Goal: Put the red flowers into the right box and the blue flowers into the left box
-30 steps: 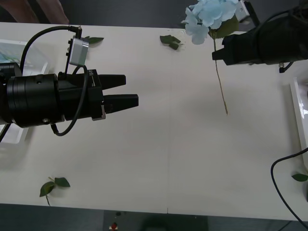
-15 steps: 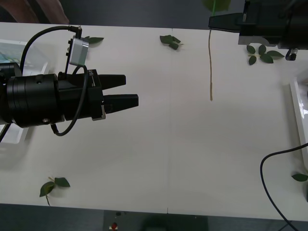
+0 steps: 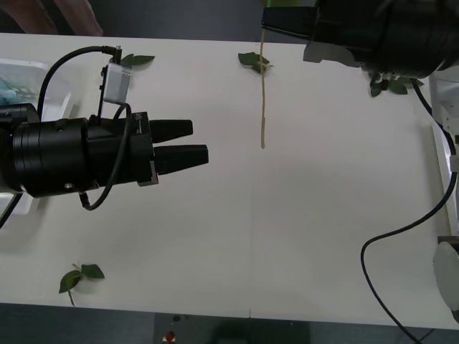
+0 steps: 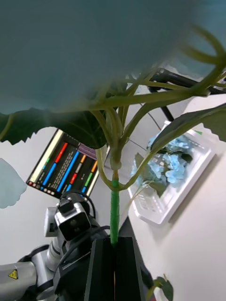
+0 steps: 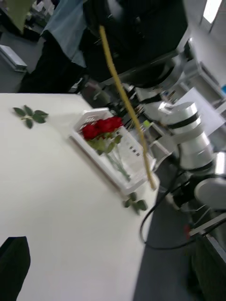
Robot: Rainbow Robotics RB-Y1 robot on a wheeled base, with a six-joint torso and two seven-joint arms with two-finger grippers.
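The right gripper, clamped on the blue flower's stem above the table's far edge, could swing it against the open, empty left gripper (hovering mid-table) before the left box.

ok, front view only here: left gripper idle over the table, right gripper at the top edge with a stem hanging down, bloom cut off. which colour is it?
Observer: Blue. The right wrist view has the blue flower above the right gripper, which is shut on its green stem.
Operator: What's in the left box?
Observer: The left box holds several blue flowers.
Operator: Right box?
Observer: The left wrist view shows red flowers lying in the right box.
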